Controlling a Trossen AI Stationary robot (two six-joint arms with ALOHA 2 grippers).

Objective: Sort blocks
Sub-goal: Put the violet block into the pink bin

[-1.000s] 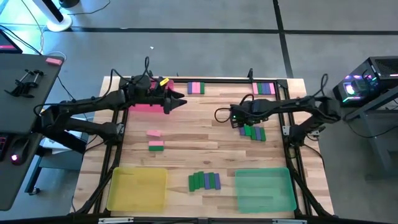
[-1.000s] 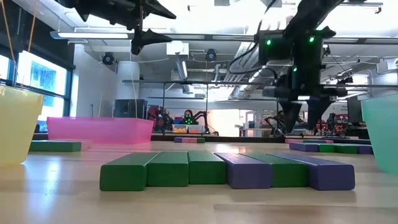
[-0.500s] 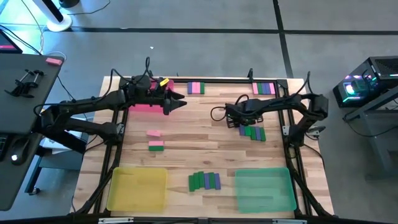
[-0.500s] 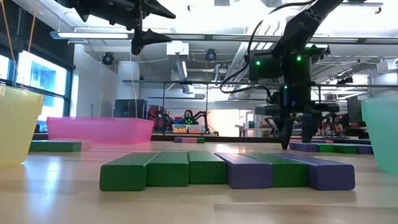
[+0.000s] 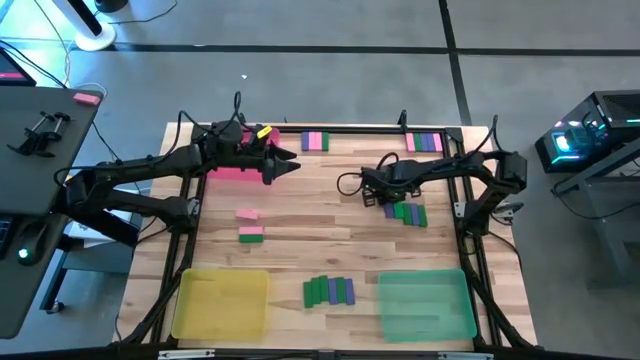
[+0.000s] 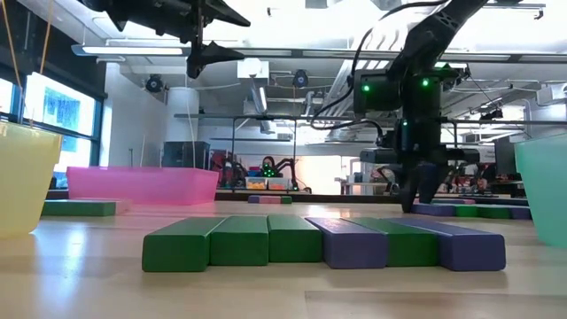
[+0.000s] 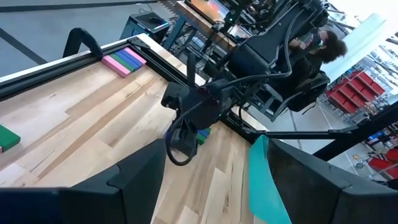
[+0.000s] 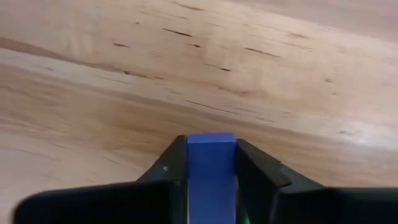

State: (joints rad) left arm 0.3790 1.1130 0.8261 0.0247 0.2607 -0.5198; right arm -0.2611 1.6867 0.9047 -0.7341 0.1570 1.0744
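Observation:
My right gripper is down at the table, at the left end of a cluster of green and purple-blue blocks right of centre. In the right wrist view its fingers are shut on a purple-blue block that lies on the wood. The low view shows the right gripper reaching down to the tabletop. My left gripper hangs open and empty in the air beside the pink tray at the back left. A row of green and purple-blue blocks lies near the front.
A yellow tray stands at the front left and a green tray at the front right. A pink block and a green block lie left of centre. More blocks sit along the back edge.
The right gripper came down a little further left at the cluster's end, then shut its fingers on the purple-blue block. The left arm has not moved.

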